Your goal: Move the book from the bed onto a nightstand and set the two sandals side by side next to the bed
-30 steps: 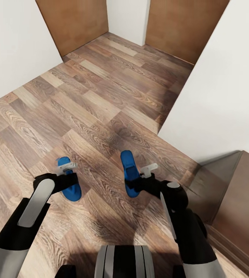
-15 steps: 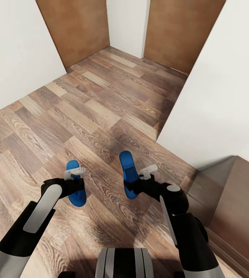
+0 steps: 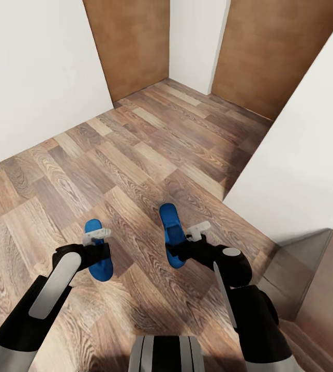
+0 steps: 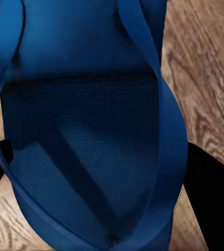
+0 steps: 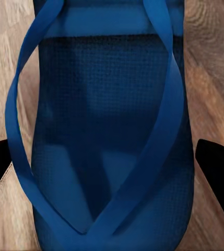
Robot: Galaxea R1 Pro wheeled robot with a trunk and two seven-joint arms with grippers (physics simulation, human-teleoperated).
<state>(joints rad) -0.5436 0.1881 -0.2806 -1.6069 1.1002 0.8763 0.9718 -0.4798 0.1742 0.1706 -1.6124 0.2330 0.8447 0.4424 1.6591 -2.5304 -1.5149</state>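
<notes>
Both arms loaded. Left gripper (image 3: 97, 238) is clenched on the left sandal (image 3: 99, 254), lower left of the head view. Right gripper (image 3: 190, 238) is clenched on the right sandal (image 3: 171, 234), lower centre. In each wrist view the blue sole (image 4: 91, 136) (image 5: 109, 125) sits square between the dark gripper fingers (image 4: 211, 193) (image 5: 219, 167), straps facing the camera, so both grasps look centred.

The sandals hang over the wooden floor (image 3: 135, 155), well apart, and roughly parallel, toes the same way. White walls left and right, brown doors (image 3: 130, 46) at the top of the frame. A dark brown panel (image 3: 332, 289) at lower right may be the bed frame; cannot say for sure. Book and nightstand not visible.

Judgement: carrying stage, placement not yet done. To do it well:
- keep the grip firm while the base turns; thin soles could twist out.
- face the bed side before lowering.
- bring the two arms closer and hold the wrists so the soles stay parallel, toes the same way.
- lower flat until the soles meet the floor, then let go, one at a time.

Risk: dropping from height leaves them skewed.
</notes>
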